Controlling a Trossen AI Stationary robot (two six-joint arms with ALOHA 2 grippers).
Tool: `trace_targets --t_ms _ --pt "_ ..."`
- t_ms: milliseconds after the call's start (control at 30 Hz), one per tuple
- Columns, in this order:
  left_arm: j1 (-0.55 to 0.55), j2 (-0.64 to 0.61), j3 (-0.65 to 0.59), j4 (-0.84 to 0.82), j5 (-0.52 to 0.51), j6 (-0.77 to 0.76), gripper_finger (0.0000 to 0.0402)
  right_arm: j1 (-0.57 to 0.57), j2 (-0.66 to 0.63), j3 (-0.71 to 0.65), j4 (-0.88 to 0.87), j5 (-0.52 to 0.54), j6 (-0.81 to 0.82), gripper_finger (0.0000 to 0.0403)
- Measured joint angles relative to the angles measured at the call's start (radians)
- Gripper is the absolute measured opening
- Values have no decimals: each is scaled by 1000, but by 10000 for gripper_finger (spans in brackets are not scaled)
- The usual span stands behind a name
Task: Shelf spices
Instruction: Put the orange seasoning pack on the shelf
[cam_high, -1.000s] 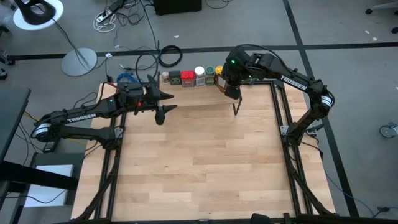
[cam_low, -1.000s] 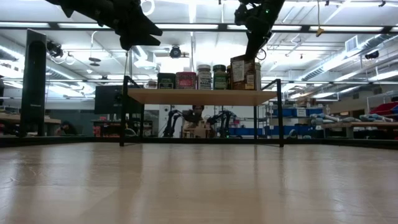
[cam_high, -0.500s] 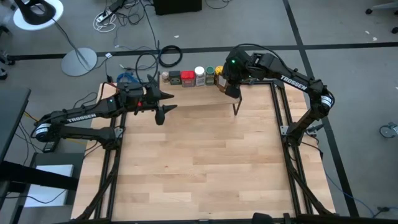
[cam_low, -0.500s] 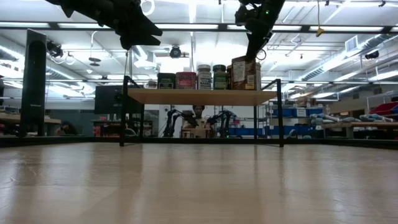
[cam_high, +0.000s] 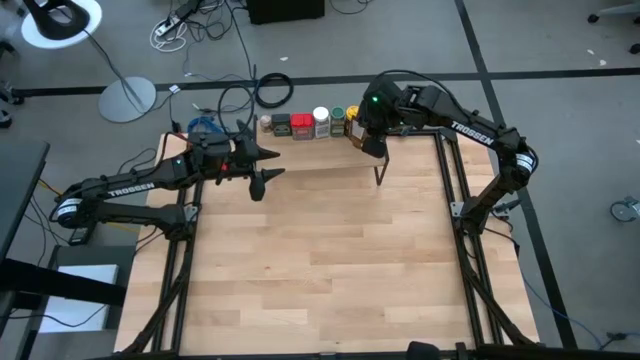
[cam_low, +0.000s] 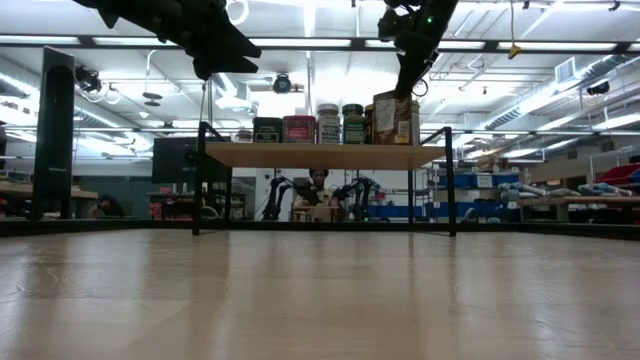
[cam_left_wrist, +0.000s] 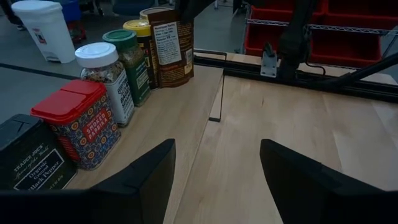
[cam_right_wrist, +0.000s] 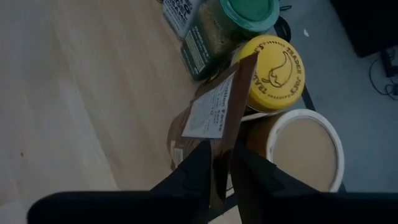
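The right pincer (cam_high: 371, 147) hovers over the shelf's (cam_low: 320, 155) right end, its fingers (cam_right_wrist: 193, 171) pinching the top edge of the brown pouch (cam_right_wrist: 214, 118), which stands beside the yellow-lidded jar (cam_right_wrist: 272, 73) and green jar (cam_right_wrist: 233, 22); the left pincer (cam_high: 262, 180), fingers spread, hangs above the table (cam_high: 320, 260) near the red tin (cam_left_wrist: 78, 127).

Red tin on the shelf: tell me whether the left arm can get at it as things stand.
Probably yes. The left gripper is open, holds nothing, and faces the red tin with bare shelf board between them. The dark tin and white-lidded jar flank it closely, so finger room looks tight.
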Motion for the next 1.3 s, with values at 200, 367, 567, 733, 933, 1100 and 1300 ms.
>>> trace_targets --t_ms 200,367,567,733,933,1100,1300 --pt "0 0 0 0 0 0 239 5 0 79 -8 11 -1 64" --pt "0 0 0 -4 0 0 239 18 0 162 -13 13 0 80" --pt "0 0 -28 14 1 -1 239 56 0 225 -5 -12 38 107" --pt "0 1 -85 96 1 -25 239 137 -1 227 48 -77 89 105" --pt "0 -30 -121 212 0 -15 239 294 -9 227 197 14 68 52" --pt "1 -186 -113 214 -50 60 239 401 -57 226 233 37 51 5" --pt "4 -462 -111 55 -128 107 239 532 -186 109 232 143 49 2"
